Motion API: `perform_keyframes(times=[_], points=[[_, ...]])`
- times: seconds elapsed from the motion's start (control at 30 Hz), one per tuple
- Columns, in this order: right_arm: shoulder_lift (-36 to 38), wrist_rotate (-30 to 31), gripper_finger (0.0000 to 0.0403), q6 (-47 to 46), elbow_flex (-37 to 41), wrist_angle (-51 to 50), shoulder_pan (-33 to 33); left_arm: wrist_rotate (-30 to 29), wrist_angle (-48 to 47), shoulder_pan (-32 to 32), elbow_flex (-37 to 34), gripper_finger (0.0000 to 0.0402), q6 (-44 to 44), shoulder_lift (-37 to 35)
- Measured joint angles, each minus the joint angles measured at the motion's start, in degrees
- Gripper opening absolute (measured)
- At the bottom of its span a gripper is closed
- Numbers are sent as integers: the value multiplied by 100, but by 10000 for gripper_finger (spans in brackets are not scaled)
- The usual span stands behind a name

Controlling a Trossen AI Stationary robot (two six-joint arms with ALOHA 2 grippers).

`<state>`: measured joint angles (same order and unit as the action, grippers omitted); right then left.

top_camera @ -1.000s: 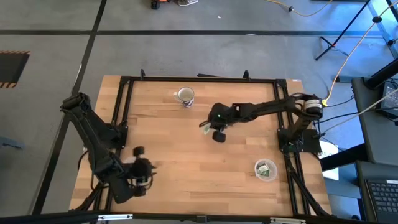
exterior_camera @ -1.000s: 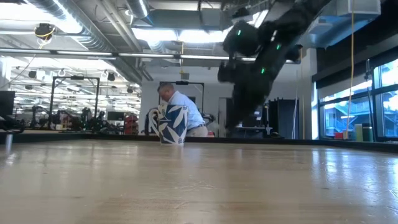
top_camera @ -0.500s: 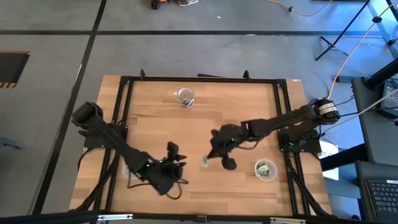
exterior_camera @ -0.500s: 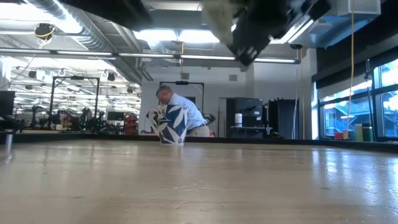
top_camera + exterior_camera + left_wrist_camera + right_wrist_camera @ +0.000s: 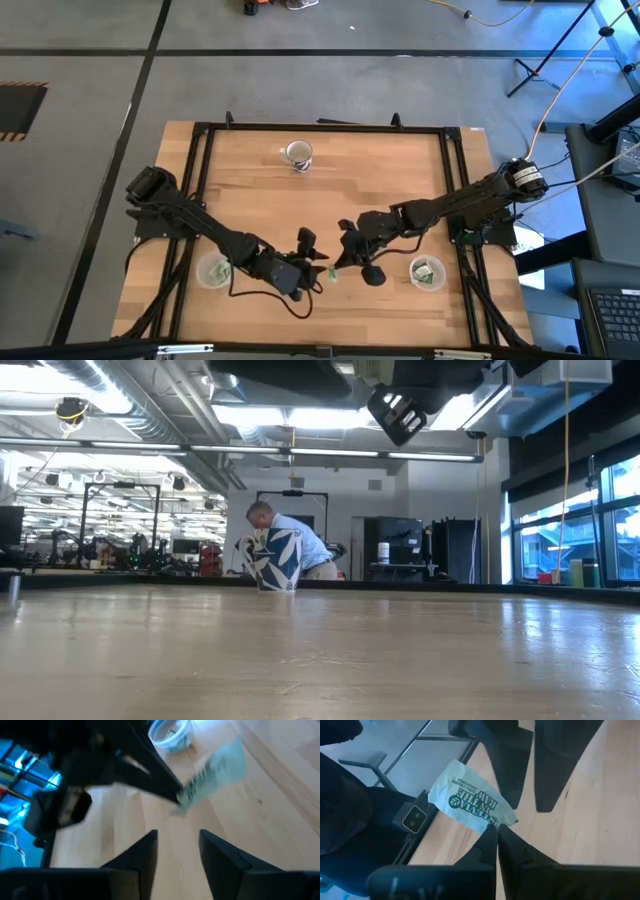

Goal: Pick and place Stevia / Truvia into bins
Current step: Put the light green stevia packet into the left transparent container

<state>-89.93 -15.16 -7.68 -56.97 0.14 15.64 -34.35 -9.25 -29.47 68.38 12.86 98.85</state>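
Note:
My right gripper [image 5: 496, 831] is shut on a green-and-white Stevia packet [image 5: 468, 801], held above the table's near middle [image 5: 331, 272]. Facing it, my left gripper [image 5: 177, 845] is open. Its two fingers [image 5: 512, 755] stand just beyond the packet without touching it. One clear plastic bin [image 5: 213, 270] stands near the table's near left, beside my left arm. The other bin [image 5: 428, 272], with packets inside, stands at the near right and also shows in the left wrist view [image 5: 170, 732]. My right gripper pinches one corner of the packet [image 5: 501, 822] between its two fingertips. The fingers slant downward from the table's right side. The packet sticks out past the fingertips toward my left gripper, clear of the table.
A white mug [image 5: 297, 153] with a blue pattern [image 5: 275, 560] stands at the table's far middle. A black frame [image 5: 200, 160] runs around the table's edges. A person shows in the room beyond the far edge. Bare wood lies between the mug and the grippers.
My right gripper has carried the packet from the table's middle toward the near edge, rising. My left gripper has swung from the near left corner toward the middle and rolled, and now faces the packet. The left bin, which that arm hid, now shows.

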Motion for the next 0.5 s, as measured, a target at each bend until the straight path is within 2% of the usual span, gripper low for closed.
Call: perform_keyframes(times=[0.13,0.37,0.5], points=[[0,-2,5,-105,0,-2,0,-56,233,31,0,137,392,0],[0,2,5,-103,-2,0,-2,573,627,24,0,137,683,0],[0,2,5,-99,-2,-1,-2,542,806,-22,0,135,810,0]])
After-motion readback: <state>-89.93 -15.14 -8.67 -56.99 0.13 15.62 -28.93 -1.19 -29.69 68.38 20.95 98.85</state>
